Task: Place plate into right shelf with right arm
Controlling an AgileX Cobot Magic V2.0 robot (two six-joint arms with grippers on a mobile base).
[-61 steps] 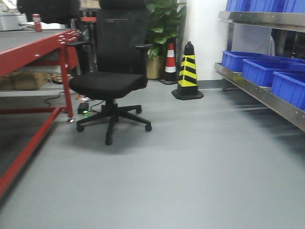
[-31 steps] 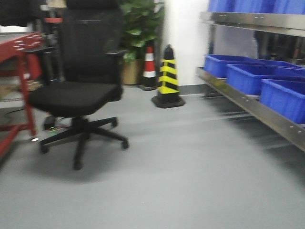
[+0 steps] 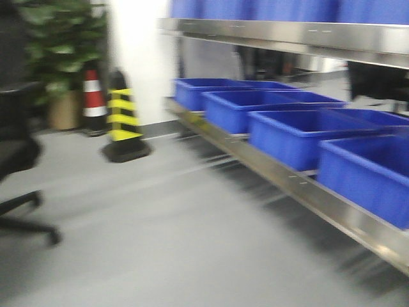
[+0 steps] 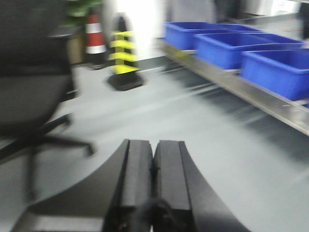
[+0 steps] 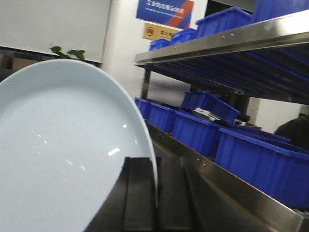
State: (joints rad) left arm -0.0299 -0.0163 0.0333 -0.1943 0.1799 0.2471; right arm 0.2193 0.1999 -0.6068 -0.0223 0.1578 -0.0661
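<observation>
Blur is smearing the front and left-wrist views, while the right-wrist view is showing things sharply. The right gripper [image 5: 155, 193], with two flat black fingers, is clamping the lower rim of a plain white round glossy plate [image 5: 63, 145]. The rim is sitting in the slot between the fingers.

The plate is standing on edge and tilted, rising up and to the left from the grip. Its shallow hollow face is facing the camera and catching small highlights. Being round, it is showing no long axis; its curved rim is arcing from the view's left edge down to the fingers. It is hanging in the air, touching nothing but the gripper. The shiny stainless-steel right shelf [image 5: 227, 186] is standing to its right, apart from it.

Deep blue plastic bins [image 3: 294, 137] are sitting in a row along the shelf's lower tier, behind its front lip, and more are lining the upper tier.

The left gripper [image 4: 153, 159] is pointing out over the grey floor [image 3: 160, 236], its black fingers pressing together with nothing between them.

Past the far end of the shelf, by the white wall, a black-and-yellow striped cone [image 3: 123, 121] and a red-and-white cone [image 3: 94, 96] are standing near a potted green plant [image 3: 57, 38]. A black office chair [image 3: 16, 153] is showing at the front view's left edge.
</observation>
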